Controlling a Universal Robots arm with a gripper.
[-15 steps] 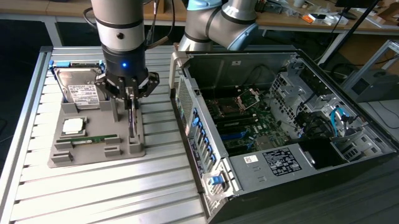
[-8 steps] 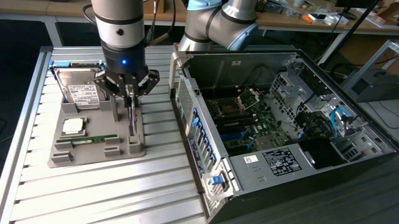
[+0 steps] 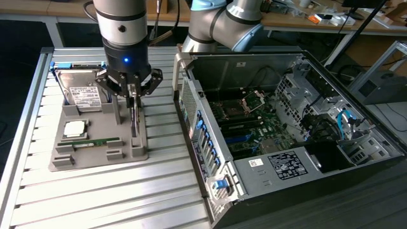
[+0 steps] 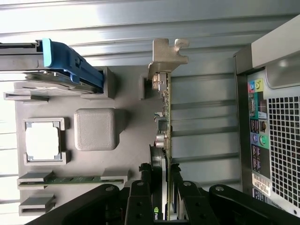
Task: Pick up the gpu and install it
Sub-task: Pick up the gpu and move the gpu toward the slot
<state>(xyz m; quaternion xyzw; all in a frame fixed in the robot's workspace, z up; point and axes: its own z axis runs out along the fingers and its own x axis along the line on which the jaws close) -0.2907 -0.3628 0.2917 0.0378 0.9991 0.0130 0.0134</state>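
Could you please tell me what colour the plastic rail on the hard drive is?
The rail is blue, clearest in the wrist view.

The thin green gpu card [image 3: 135, 121] is half hidden inside the black claw [image 3: 132, 98]; the silver hard drive [image 3: 83, 93] at its nine o'clock is partly covered.

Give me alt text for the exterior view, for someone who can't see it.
A robot arm's tool clamps a graphics card standing on edge in a grey parts tray, which also carries a hard drive, a processor chip and a memory stick. To the exterior view's right, an open computer case lies on its side.
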